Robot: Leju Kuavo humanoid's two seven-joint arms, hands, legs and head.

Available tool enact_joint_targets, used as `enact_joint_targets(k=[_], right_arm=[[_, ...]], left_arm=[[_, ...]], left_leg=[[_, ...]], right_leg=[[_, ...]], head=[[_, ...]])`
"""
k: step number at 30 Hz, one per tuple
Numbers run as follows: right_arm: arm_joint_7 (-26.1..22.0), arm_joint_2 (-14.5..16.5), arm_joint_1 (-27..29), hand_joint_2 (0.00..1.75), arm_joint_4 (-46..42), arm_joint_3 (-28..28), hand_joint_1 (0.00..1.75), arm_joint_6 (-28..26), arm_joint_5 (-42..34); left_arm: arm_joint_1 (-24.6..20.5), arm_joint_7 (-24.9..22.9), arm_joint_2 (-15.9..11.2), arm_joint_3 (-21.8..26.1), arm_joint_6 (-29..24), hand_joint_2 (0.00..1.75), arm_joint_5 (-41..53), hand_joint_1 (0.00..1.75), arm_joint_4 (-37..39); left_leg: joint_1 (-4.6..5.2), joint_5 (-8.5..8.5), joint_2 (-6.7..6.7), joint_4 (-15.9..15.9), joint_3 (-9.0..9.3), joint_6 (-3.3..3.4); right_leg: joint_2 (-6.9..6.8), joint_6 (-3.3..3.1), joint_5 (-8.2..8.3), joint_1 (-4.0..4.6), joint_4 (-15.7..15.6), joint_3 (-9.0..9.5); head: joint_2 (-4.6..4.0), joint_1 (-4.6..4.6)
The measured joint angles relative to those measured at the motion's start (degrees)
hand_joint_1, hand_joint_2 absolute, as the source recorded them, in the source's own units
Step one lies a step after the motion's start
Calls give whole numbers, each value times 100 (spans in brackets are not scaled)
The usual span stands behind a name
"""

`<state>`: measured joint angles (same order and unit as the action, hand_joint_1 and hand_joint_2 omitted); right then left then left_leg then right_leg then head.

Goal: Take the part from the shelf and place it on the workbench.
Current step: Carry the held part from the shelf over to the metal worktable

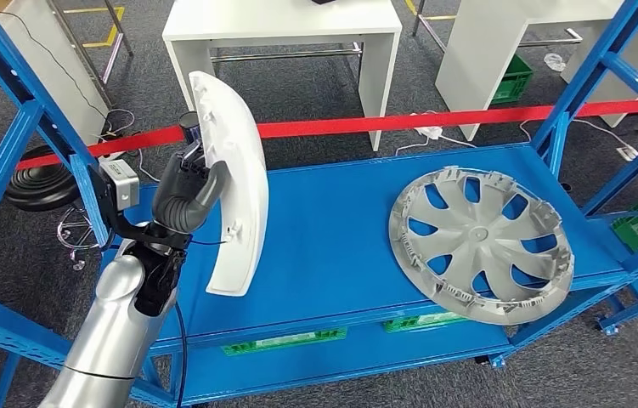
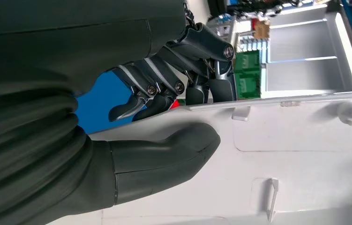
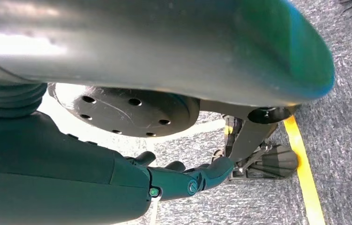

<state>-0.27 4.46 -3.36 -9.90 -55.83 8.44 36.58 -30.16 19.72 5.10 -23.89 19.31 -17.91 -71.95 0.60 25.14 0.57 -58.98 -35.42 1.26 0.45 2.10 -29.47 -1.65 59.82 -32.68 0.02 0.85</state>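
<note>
A robot's silver left arm reaches up from the lower left, its left hand (image 1: 186, 194) gripping a curved white plastic panel (image 1: 234, 183) and holding it upright above the left end of a blue shelf (image 1: 332, 238). The panel's lower tip hangs just short of the shelf's front edge. In the left wrist view, the thick grey thumb (image 2: 164, 157) presses flat against the panel's inner face, while the darker fingers (image 2: 174, 75) hook over its long edge from the other side, so the panel (image 2: 305, 154) is pinched between them. A silver spoked wheel cover (image 1: 481, 245) lies on the right half of the shelf, well apart from the panel. The right hand (image 3: 183, 180) hangs over grey carpet, fingers loosely curled around nothing
</note>
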Motion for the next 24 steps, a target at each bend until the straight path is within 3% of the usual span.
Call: enact_joint_targets(k=[2,4,5,6,7,9,11,14,15,17,19,20,21,22,24], right_arm=[[2,-1,-1,0,0,-3,0,-1,15],[24,-1,1,0,0,-4,0,-2,35],[45,-1,3,0,0,-5,0,-7,46],[69,-1,4,0,0,-5,0,-12,57],[92,-1,5,0,0,-5,0,-19,70],[128,1,-2,0,0,-4,0,-32,101],[148,5,-9,0,0,-4,0,-40,129],[151,14,-11,0,0,-4,0,-48,164],[144,20,-10,0,0,-4,0,-49,175],[115,31,-6,0,0,-4,0,-44,207],[85,33,-2,0,0,-4,0,-28,243],[74,34,2,0,0,-4,0,-18,258],[67,34,6,0,0,-4,0,-10,273],[62,34,8,0,0,-4,0,-3,290],[68,33,6,0,-1,-3,0,7,325]], left_arm=[[85,2,-20,-63,57,175,2,175,-163],[198,1,-57,-112,90,175,9,175,-293],[271,1,-85,-130,101,175,19,175,-370],[346,0,-114,-145,108,175,30,175,-454],[418,-1,-143,-156,114,175,43,175,-552],[537,-6,-202,-167,117,175,63,175,-755],[646,-7,-266,-169,113,175,95,175,-952],[825,16,-371,-172,80,175,152,175,-1209],[889,25,-410,-173,67,175,177,175,-1290],[1006,39,-490,-173,50,175,227,175,-1437],[1106,52,-560,-173,41,175,252,175,-1553],[1153,61,-591,-173,30,175,264,175,-1596],[1202,73,-624,-171,15,175,276,175,-1637],[1252,87,-655,-168,-3,175,289,175,-1683],[1336,117,-707,-159,-33,175,313,175,-1790]], left_leg=[[-26,-61,-28,76,4,54],[-19,-82,-48,71,-32,72],[-15,-89,-57,55,-56,67],[-16,-96,-65,32,-87,59],[-20,-107,-70,4,-124,45],[-30,-135,-69,-64,-206,-3],[-27,-172,-59,-116,-258,-72],[-29,-248,-49,-114,-288,-202],[-38,-190,-47,-150,-317,-247],[-64,210,-44,-503,-464,-327],[-87,741,-45,-1187,-645,-390],[-97,874,-45,-1481,-676,-411],[-106,880,-46,-1622,-625,-422],[-114,784,-46,-1564,-472,-427],[-128,583,-44,-911,96,-427]], right_leg=[[-10,1,-322,10,416,-168],[-14,-1,-692,20,1099,-442],[-15,0,-763,19,1324,-519],[-17,1,-725,18,1358,-506],[-19,1,-600,14,1186,-390],[-22,-16,-328,13,508,18],[-14,-74,-197,40,112,221],[-13,-218,-120,55,70,140],[-20,-268,-69,46,61,101],[-40,-343,44,27,41,-13],[-49,-359,155,27,44,-150],[-54,-353,212,26,47,-226],[-58,-343,270,24,50,-301],[-62,-328,326,18,54,-374],[-62,-278,427,4,60,-485]], head=[[0,11],[0,19],[0,17],[0,17],[0,17],[0,17],[0,15],[-1,10],[-1,6],[-1,-9],[0,-25],[0,-24],[0,-25],[0,-25],[0,-25]])
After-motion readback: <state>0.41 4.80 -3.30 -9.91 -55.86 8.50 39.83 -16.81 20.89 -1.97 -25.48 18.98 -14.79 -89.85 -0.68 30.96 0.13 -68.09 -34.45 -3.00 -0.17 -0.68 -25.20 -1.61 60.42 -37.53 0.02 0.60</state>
